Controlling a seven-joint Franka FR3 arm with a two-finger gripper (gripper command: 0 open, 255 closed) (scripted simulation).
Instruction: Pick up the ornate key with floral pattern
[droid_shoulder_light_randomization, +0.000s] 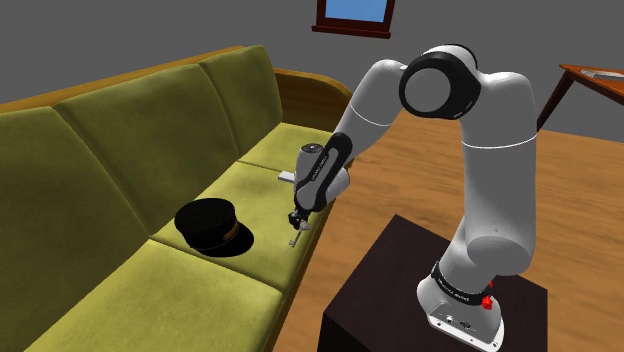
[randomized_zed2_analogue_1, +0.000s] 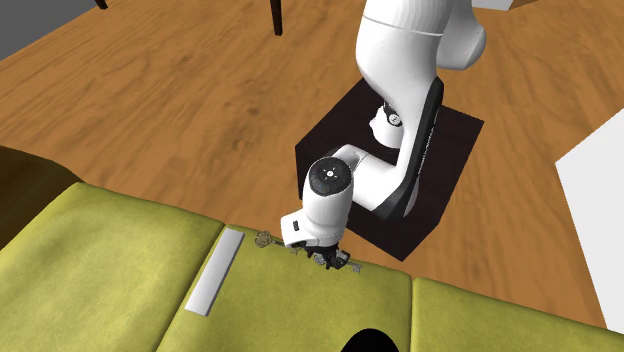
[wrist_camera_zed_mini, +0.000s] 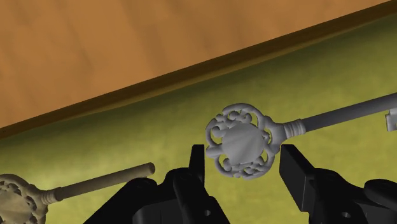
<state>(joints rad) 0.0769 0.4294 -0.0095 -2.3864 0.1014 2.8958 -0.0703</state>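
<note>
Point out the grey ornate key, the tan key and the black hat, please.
Grey ornate key (wrist_camera_zed_mini: 242, 141): wrist view, round head.
Tan key (wrist_camera_zed_mini: 102, 180): wrist view, shaft.
Black hat (droid_shoulder_light_randomization: 205, 221): shoulder view, crown.

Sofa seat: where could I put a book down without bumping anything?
Two bare patches: the end cushion beyond the flat grey bar, and the other end cushion past the black cap. Crowded: the middle cushion's front edge, where the gripper hangs over the grey ornate key with a tan key beside it.
</note>
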